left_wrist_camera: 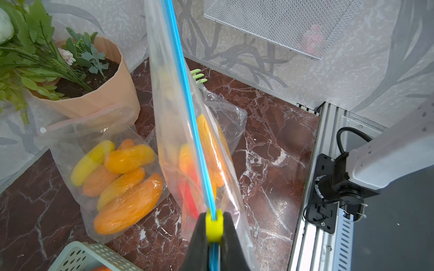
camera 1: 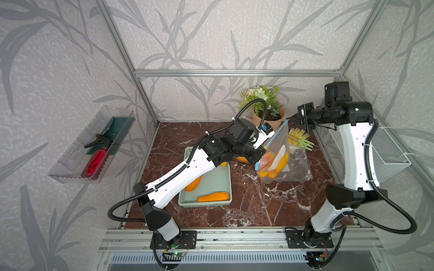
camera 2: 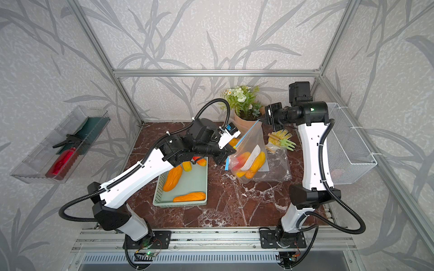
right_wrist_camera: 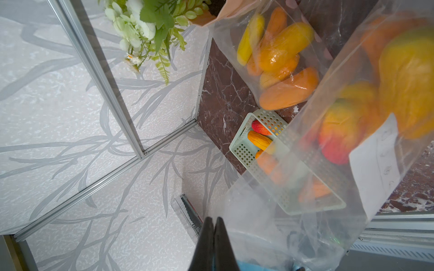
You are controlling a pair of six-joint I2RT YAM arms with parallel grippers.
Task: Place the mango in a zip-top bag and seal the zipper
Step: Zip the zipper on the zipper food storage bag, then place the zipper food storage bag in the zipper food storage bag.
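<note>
Step 1, loading, reads as complete: a mango (camera 1: 281, 162) lies inside the zip-top bag (camera 1: 276, 145), which hangs right of centre, stretched between both grippers. Step 2, sealing, appears under way. The left gripper (left_wrist_camera: 213, 237) is clamped on the yellow-green slider (left_wrist_camera: 214, 224) of the zipper (left_wrist_camera: 185, 98). The right gripper (right_wrist_camera: 213, 232) pinches the zipper's far end. A short length of strip lies on the near side of the slider. The tabletop (camera 1: 246, 199) is red-brown marble, enclosed by leaf-patterned walls.

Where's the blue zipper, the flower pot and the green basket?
zipper (left_wrist_camera: 192, 117), left wrist view, middle of the blue strip.
flower pot (left_wrist_camera: 112, 89), left wrist view, peach side wall.
green basket (camera 1: 216, 180), a top view, bare floor inside.
</note>
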